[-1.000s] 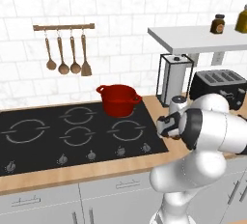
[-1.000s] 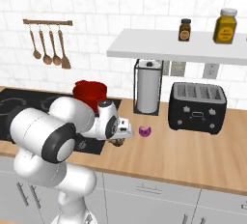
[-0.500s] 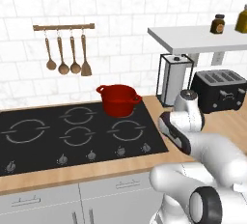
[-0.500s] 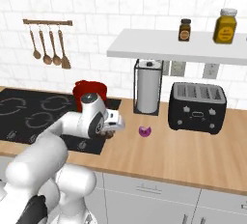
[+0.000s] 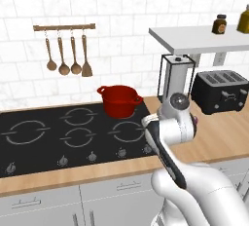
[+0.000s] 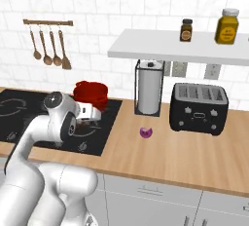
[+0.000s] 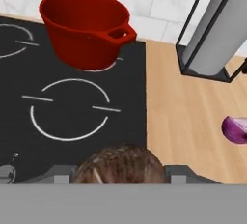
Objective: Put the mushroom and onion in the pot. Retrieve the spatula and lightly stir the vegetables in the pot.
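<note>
The claw [image 7: 120, 172] is clenched on a brown rounded mushroom [image 7: 120, 165] held between its fingertips, above the black cooktop [image 7: 72, 121] and short of the pot [image 7: 87, 27]. The red pot sits on a rear burner, its visible inside bare. The onion [image 6: 146, 132] lies on the wooden counter [image 6: 194, 152], near the paper towel holder [image 6: 149, 89], and the spatula [image 5: 86, 57] hangs on the wall rail [image 5: 63, 27].

Black cooktop [image 5: 58, 135] set into a wooden counter [image 6: 185, 157]. Right of it, a paper towel holder [image 6: 149, 88], then a black toaster [image 6: 199, 107]. Two jars [image 6: 227, 26] on a white shelf [image 6: 180, 52] above. Three wooden spoons [image 5: 63, 54] hang on the far wall.
</note>
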You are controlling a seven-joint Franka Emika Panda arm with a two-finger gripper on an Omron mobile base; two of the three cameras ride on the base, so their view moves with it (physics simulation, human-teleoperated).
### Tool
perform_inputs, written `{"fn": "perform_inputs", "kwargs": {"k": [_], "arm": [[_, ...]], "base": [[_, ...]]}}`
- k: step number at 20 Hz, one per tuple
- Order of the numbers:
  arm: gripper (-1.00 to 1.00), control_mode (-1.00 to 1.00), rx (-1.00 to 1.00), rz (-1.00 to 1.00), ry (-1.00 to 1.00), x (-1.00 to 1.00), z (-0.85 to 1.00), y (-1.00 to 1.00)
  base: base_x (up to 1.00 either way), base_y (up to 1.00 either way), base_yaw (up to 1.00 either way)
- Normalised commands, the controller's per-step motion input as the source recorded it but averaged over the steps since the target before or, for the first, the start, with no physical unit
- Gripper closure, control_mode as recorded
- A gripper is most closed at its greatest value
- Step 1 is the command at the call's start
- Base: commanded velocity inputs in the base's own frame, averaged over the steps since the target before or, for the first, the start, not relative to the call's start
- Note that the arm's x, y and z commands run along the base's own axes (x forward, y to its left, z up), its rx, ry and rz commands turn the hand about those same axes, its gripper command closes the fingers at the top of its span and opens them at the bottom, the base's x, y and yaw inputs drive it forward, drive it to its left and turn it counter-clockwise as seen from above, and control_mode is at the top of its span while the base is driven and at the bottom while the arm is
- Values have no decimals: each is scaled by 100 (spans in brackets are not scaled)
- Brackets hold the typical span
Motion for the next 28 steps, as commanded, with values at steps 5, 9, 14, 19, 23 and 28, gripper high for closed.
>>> {"fn": "perform_inputs", "kwargs": {"k": [5,9,14,19,23,28], "arm": [[100,-100,6,0,-12,23,100,48],[100,-100,11,0,-4,25,100,34],[100,-100,10,0,1,72,92,24],[100,-100,0,0,3,100,8,29],[100,-100,-3,-7,13,95,-41,25],[100,-100,0,-12,21,76,-67,2]], "base": [[0,0,0],[0,0,0],[0,0,0],[0,0,0],[0,0,0],[0,0,0]]}}
